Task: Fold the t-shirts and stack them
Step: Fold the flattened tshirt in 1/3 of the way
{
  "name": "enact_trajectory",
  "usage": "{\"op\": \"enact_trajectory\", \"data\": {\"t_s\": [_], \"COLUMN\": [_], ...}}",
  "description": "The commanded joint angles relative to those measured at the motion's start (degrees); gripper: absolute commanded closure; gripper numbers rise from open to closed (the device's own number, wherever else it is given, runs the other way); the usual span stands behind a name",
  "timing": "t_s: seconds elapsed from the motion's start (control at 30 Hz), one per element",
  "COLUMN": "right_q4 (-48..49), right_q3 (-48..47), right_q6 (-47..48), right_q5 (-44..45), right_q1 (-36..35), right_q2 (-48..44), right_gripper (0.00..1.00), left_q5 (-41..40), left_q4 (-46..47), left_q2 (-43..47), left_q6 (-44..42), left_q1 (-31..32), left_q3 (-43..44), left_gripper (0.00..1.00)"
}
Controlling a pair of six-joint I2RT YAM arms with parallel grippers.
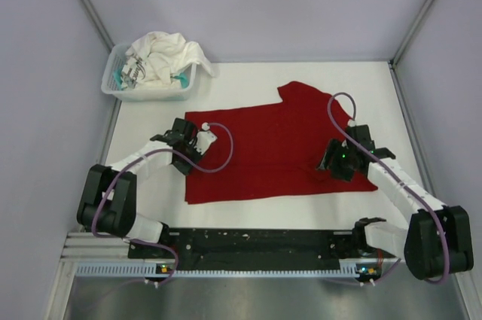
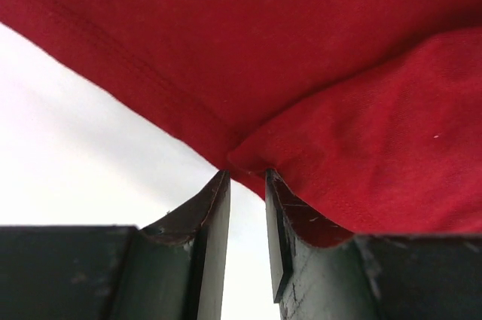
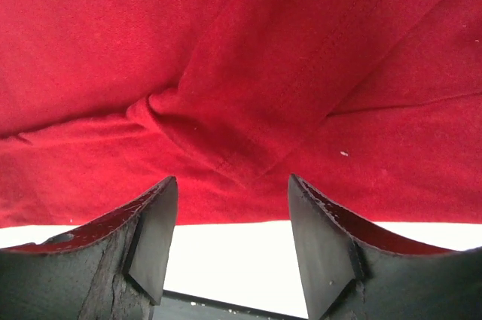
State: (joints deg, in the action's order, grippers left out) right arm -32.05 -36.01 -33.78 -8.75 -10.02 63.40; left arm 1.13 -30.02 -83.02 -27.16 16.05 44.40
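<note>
Left pincer (image 2: pixel 245 177), narrowed to a slit, hovers over the red t-shirt (image 1: pixel 263 147) at its left edge. Right pincer (image 3: pixel 232 181) gapes wide, empty, over its near right edge. The shirt lies spread on the bench (image 1: pixel 248 71); the white t-shirt (image 1: pixel 162 53) is heaped in the basket (image 1: pixel 151 94), far left corner.

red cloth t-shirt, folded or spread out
Mostly spread: the deep red cloth t-shirt lies broad and flat on the white table, though both wrist views show a layer lapped over near its edge.
</note>
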Motion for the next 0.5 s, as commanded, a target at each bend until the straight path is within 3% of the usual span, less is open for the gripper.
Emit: {"op": "enact_trajectory", "data": {"t_s": [0.0,0.2,0.47], "right_q4": [5.5,8.6,8.4], "right_q3": [0.9,0.4,0.3], "right_q6": [-2.3,-2.9,-1.9], "right_q5": [-1.0,-1.5,0.0], "right_q1": [-0.4,-0.5,-0.4], "right_q2": [4.8,10.3,10.1], "right_gripper": [0.39,0.46,0.82], "left_q5": [3.8,1.5,1.6], "left_q4": [2.4,3.0,3.0], "left_q2": [-0.5,-1.3,-1.0], "left_q6": [2.0,2.3,2.3], "left_q1": [0.0,-0.1,-0.1], "left_q3": [-1.0,-1.2,-1.3], "left_gripper": [0.70,0.71,0.71]}}
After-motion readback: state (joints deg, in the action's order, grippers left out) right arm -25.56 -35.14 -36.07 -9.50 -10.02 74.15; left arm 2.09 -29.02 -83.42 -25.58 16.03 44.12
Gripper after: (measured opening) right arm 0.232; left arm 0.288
